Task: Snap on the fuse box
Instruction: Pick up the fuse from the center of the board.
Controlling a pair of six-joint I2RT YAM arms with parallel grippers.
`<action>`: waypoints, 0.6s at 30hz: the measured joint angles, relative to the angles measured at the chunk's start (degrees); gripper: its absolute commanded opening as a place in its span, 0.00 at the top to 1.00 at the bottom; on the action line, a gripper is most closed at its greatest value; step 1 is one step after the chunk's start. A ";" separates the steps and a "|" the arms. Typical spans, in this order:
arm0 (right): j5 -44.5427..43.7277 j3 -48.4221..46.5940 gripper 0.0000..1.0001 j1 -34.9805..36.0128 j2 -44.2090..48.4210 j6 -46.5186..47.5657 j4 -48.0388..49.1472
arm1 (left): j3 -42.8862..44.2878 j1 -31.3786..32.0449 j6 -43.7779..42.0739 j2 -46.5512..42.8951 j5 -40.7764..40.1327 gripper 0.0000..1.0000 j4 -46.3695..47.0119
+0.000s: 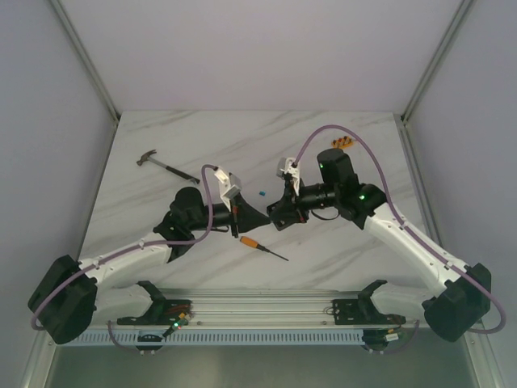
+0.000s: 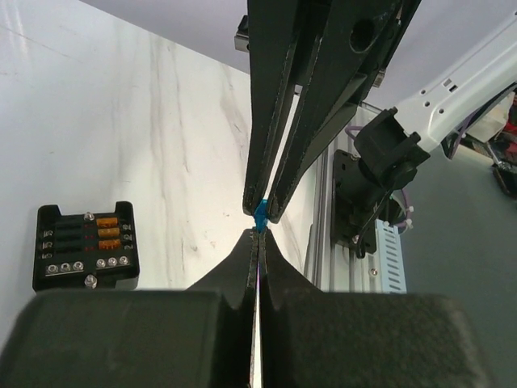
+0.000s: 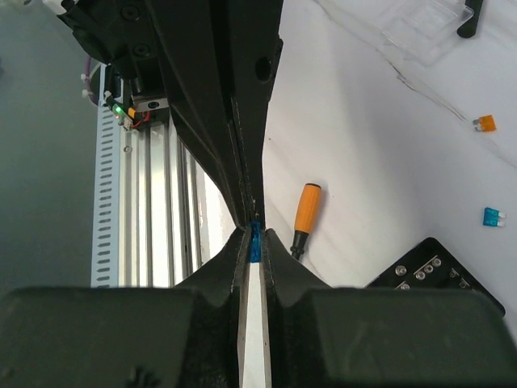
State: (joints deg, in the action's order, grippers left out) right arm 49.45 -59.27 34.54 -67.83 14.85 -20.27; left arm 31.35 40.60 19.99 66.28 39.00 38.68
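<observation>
Centre blocked: left gripper [image 2: 258,234], right gripper [image 3: 255,236] tip to tip at blue fuse [image 3: 255,242]. Screwdriver [image 1: 260,245] just nearside; hammer [image 1: 166,167] far left. Far table [image 1: 242,129] passable.

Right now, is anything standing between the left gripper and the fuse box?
Nothing visible does: the fuse box sits off to one side of the left gripper, with only bare table between. But the left gripper is tip to tip with the right gripper, a blue fuse pinched where they meet.
</observation>
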 measured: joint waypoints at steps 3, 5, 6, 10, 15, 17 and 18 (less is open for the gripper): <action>-0.50 0.00 1.00 -0.09 0.00 0.26 -0.13 | 0.00 0.00 0.68 0.70 -0.42 0.83 0.66; -2.05 0.00 1.00 -0.09 0.00 0.11 -0.09 | 0.00 0.00 1.16 1.25 -1.38 0.65 1.01; -3.21 0.00 1.00 -0.07 0.00 -0.07 0.00 | 0.00 -0.11 1.40 1.57 -1.84 0.57 1.20; -11.06 0.00 1.00 -0.07 -0.33 -2.32 0.98 | -0.42 -1.27 3.52 2.49 -6.40 0.43 1.18; -24.17 0.00 1.00 0.17 -3.56 -7.15 2.21 | -1.49 -2.78 7.50 4.00 -15.80 0.32 0.44; -29.81 0.02 1.00 0.79 -5.33 -9.18 2.64 | -1.49 -2.78 9.35 5.62 -19.17 0.30 -0.20; -32.57 0.11 1.00 1.33 -6.16 -10.08 3.04 | -1.46 -2.78 10.40 6.69 -20.81 0.30 -0.81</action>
State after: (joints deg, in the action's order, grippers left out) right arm 16.88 -59.16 35.88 -74.00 4.78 -17.23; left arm 29.89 37.82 30.39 72.97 18.20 37.87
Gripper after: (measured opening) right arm 0.130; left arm 0.685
